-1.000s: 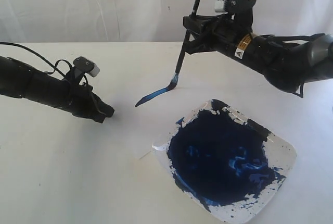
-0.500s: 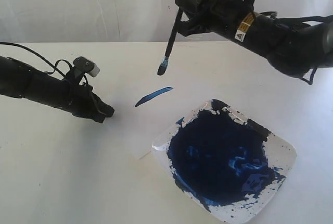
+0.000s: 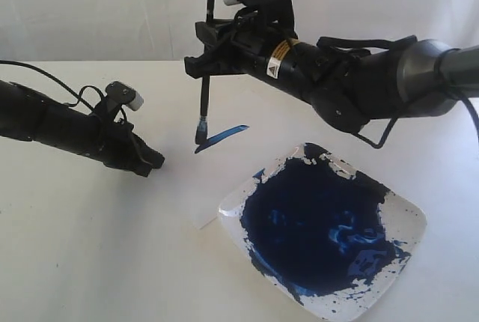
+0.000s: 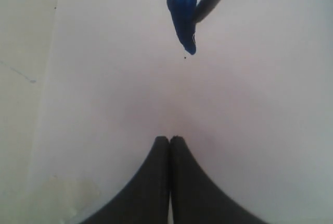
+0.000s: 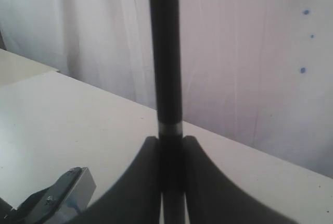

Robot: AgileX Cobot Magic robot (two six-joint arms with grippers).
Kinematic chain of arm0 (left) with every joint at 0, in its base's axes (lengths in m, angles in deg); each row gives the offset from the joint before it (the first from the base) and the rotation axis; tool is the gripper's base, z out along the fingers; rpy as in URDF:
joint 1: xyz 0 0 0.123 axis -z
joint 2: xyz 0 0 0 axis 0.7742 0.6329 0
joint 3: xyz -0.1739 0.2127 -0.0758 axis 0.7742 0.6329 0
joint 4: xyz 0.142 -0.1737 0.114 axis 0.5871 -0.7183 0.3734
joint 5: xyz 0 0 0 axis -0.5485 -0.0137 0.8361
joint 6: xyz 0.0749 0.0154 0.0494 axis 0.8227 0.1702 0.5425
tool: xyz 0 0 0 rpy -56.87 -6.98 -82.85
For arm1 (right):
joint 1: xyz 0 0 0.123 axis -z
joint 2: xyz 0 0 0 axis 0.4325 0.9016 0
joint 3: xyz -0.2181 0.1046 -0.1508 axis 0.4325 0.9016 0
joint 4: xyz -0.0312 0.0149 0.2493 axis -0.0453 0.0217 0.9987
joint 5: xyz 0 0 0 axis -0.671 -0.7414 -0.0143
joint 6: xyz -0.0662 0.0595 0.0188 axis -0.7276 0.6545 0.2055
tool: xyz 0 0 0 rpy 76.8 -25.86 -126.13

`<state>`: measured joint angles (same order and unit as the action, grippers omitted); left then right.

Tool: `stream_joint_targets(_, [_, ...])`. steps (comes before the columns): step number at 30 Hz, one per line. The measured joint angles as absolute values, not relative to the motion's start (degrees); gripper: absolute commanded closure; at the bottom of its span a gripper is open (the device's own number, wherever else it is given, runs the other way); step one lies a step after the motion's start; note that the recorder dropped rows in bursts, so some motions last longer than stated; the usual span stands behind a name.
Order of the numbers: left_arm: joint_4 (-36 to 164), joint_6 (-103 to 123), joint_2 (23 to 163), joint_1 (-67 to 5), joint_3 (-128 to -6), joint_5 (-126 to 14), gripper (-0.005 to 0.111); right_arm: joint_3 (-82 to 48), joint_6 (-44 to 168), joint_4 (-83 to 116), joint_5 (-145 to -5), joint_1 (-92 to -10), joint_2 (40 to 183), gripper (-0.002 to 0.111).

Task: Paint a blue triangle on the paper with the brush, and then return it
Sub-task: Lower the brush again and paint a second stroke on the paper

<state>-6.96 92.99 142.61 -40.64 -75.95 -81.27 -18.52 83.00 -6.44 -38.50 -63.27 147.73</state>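
Note:
My right gripper (image 3: 207,51) is shut on the black handle of the brush (image 3: 204,86) and holds it nearly upright. The blue-stained bristle tip (image 3: 200,132) hangs at the left end of a single slanted blue stroke (image 3: 222,137) on the white paper (image 3: 183,183); whether it touches, I cannot tell. That stroke is the only blue mark on the sheet. In the right wrist view the brush handle (image 5: 165,52) rises from between the shut fingers of the gripper (image 5: 171,141). My left gripper (image 3: 156,161) lies shut and empty, low over the paper, left of the stroke (image 4: 182,10).
A square clear dish (image 3: 410,216) holding a large pool of dark blue paint (image 3: 318,221) sits at the front right, its corner overlapping the paper. A white curtain (image 3: 112,7) hangs behind the table. The left arm's cable (image 3: 45,73) trails at the left.
The right gripper lifted the brush off the stroke's right end, carried it left and lowered it to the stroke's left end. The left arm has not moved.

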Motion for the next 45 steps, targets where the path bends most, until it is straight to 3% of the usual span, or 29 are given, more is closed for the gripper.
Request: stream_joint_targets(45, [-7.0, 93.0, 142.6, -40.6, -75.9, -81.4, 0.107, -18.5, 73.2, 4.7, -52.2, -63.3, 146.4, 0.108])
